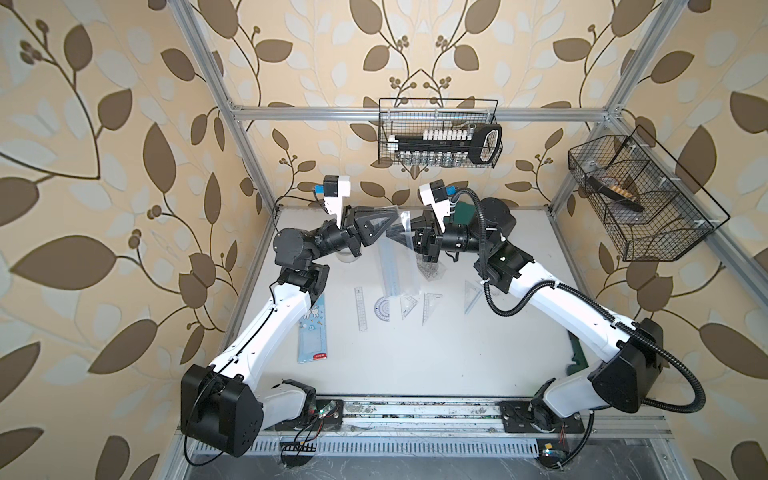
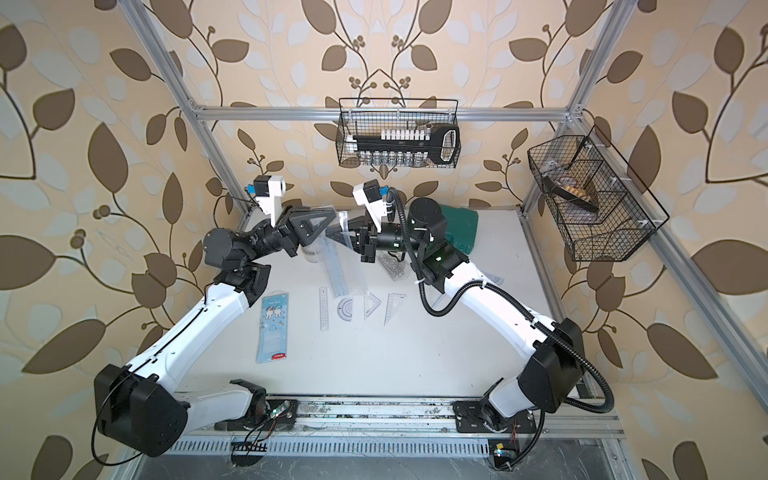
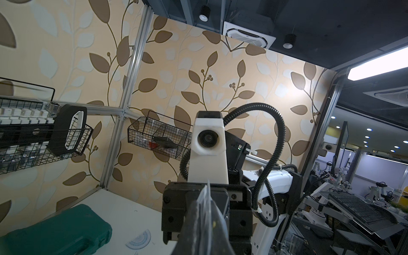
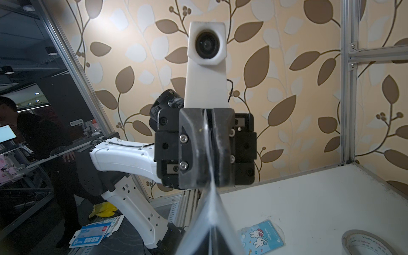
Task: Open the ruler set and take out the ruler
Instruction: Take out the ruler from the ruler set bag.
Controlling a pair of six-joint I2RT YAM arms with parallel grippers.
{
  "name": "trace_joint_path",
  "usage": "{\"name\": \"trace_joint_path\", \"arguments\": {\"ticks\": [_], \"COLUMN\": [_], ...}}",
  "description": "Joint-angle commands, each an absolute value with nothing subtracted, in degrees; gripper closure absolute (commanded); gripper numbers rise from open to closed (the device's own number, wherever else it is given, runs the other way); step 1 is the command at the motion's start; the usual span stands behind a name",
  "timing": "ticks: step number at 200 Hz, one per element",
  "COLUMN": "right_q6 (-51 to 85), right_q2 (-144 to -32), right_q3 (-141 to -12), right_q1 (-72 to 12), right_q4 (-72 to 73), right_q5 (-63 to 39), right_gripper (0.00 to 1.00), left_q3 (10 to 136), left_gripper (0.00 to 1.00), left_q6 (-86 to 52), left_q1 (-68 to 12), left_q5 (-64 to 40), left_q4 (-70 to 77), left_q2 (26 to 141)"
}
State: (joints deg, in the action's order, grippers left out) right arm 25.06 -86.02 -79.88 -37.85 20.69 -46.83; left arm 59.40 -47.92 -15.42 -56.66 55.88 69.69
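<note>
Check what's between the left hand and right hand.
A clear sleeve, pinched by the right hand, the left slightly open around it: left hand and right hand meet nearly tip to tip. Shows in both top views.

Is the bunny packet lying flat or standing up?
Lying flat. The bunny packet rests on the white table with its whole picture side facing upward.

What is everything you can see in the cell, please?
Ruler-set sleeve: one, clear, held off the table by the right gripper.
Straight ruler: one, clear, table centre.
Protractors: two, clear, one beside that ruler, another near the case.
Set squares: at least three, clear, same row.
Ruler-set packet: one, blue, beside the left forearm.
Tool case: one, green, table's far edge.
Tape roll: one, greyish, near the blue packet.
Wire baskets: two, black, walls; one holds a socket set.
Left gripper: black, jaws slightly open around the sleeve.
Right gripper: black, jaws shut on the sleeve.
</note>
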Motion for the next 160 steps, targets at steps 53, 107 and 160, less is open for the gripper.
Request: {"name": "trace_joint_path", "arguments": {"ticks": [53,107,160], "right_q6": [23.81,22.24,21.43], "right_q2": [-84.29,-82.4,-80.01], "right_q3": [-78.23,-77.09,-75.64], "right_q1": [-37.65,-37.38,-36.1], "right_q4": [20.25,18.1,16.44], "right_q5": [-46.5,-46.27,-46.14], "right_gripper": [1.0,1.0,1.0], "left_q3": [61.52,61.79,62.18], "left_gripper": [0.95,0.92,0.89], "left_q6": [-44.73,-42.54,-42.28], "left_q1": [-15.56,-15.56,-15.6], "left_q5": [-57.06,-56.1,-55.72], "left_q4": [54.42,51.49,51.33], "left_q2": [66.29,65.39,65.3]}}
